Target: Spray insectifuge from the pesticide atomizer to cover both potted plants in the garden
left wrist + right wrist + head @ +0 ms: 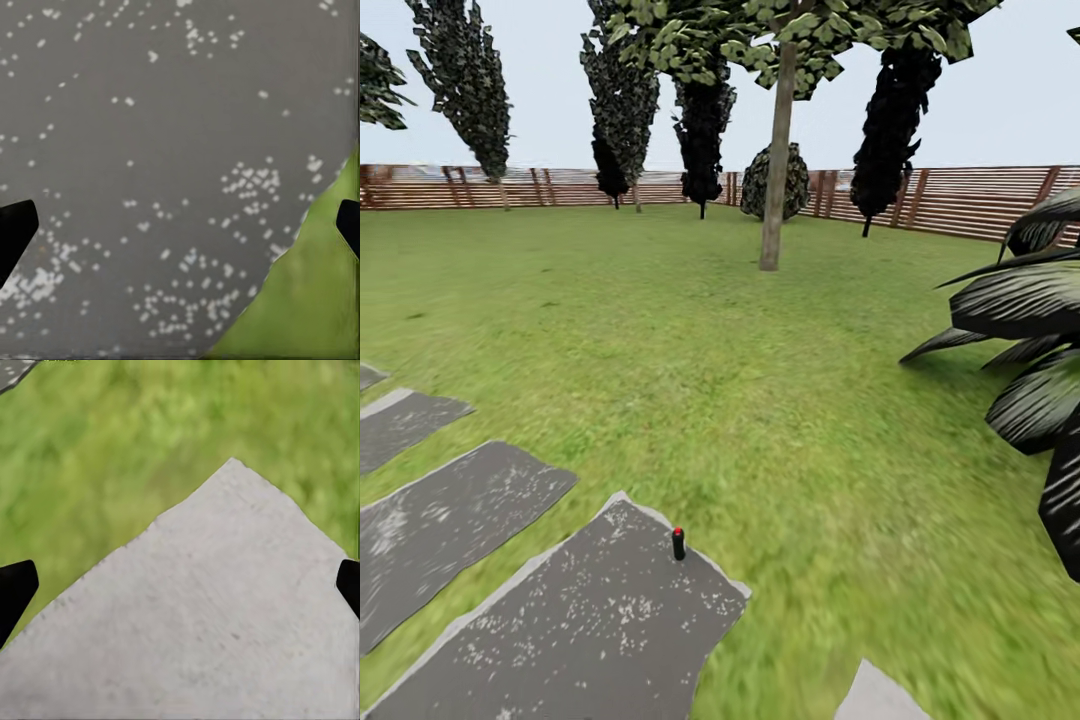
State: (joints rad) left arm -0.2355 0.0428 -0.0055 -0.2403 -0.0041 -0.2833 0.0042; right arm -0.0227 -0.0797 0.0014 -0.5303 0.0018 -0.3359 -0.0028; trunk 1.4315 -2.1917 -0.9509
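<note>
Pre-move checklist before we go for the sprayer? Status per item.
1. Left claw open and empty: ok, tips wide apart over a dark speckled stone.
2. Right claw open and empty: ok, above a pale stone.
3. Atomizer identified: cannot tell. A small dark object with a red top stands on a stepping stone, too small to name.
4. Route to that object: ok, nothing between but stone and lawn.
5. Clearance from the striped-leaf agave: ok, it sits well off to the right.
</note>
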